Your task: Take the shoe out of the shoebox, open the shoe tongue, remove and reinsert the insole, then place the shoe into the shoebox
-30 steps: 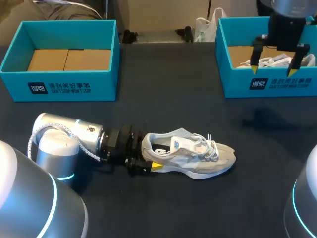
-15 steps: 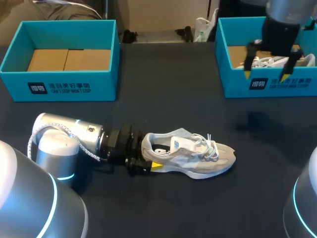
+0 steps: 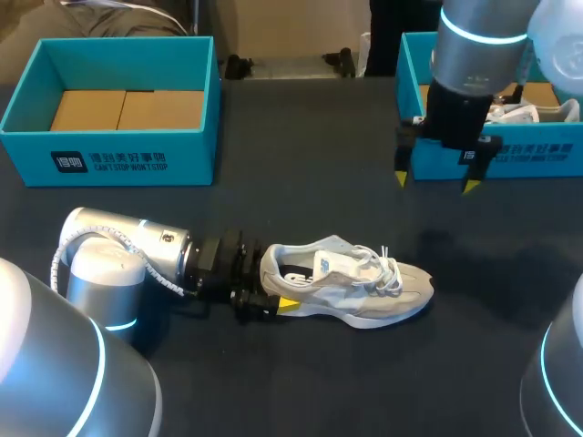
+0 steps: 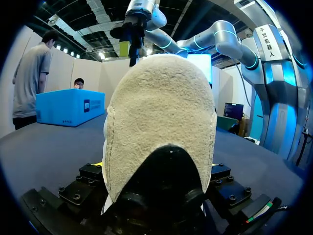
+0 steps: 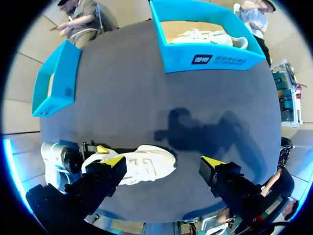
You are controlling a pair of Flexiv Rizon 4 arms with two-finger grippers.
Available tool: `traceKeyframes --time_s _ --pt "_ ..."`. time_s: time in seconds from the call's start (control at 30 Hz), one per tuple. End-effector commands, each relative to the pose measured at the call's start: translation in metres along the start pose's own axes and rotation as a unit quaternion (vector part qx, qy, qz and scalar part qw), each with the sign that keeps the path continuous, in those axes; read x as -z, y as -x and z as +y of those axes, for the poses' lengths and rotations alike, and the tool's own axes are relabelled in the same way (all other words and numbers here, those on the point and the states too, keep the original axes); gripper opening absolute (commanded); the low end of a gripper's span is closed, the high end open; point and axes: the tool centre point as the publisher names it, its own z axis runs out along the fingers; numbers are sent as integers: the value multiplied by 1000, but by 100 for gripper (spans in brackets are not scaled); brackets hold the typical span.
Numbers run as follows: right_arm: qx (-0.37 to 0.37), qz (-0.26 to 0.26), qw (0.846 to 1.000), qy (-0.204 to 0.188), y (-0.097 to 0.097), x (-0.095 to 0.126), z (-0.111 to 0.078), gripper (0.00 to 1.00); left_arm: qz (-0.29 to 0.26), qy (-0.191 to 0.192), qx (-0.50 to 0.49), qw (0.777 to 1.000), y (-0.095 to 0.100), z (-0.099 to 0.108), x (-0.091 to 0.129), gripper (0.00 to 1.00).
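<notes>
Head camera: the shoe (image 3: pixel 351 284) lies on its sole on the table (image 3: pixel 301 137), toe pointing right. The left gripper (image 3: pixel 273 291) lies low at the heel and appears clamped on it. The right gripper (image 3: pixel 434 177) hangs wide open in front of the right shoebox (image 3: pixel 510 157).

Left wrist camera: the heel fills the space between the fingers, whose tips are hidden.

Right wrist camera: the shoe sits below, between the spread fingers. Another shoe (image 5: pixel 208 35) lies in the right shoebox.

Head view overhead, wrist views both showing shoe (image 3: pixel 346 282)
</notes>
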Motion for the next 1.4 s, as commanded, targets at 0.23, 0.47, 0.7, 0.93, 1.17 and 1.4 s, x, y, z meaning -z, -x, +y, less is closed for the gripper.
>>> traceKeyframes --time_s 0.23,0.47,0.7,0.93,1.17,1.4 --pt "0 -2 1000 -3 -3 -1 3 100 0 1 1 1000 1 -1 0 0" --pt "4 -48 999 -10 -66 -31 -34 100 0 1 1 1000 1 -1 0 0" --pt "13 -51 999 5 -115 -41 -73 100 0 1 1 1000 1 -1 0 0" --pt "-7 -69 998 12 -136 -46 -96 100 0 1 1 1000 1 -1 0 0" --pt "-4 -71 997 13 -136 -46 -100 100 0 1 1 1000 1 -1 0 0" --pt "-7 -116 993 22 -147 -63 -99 100 0 1 1 1000 1 -1 0 0"
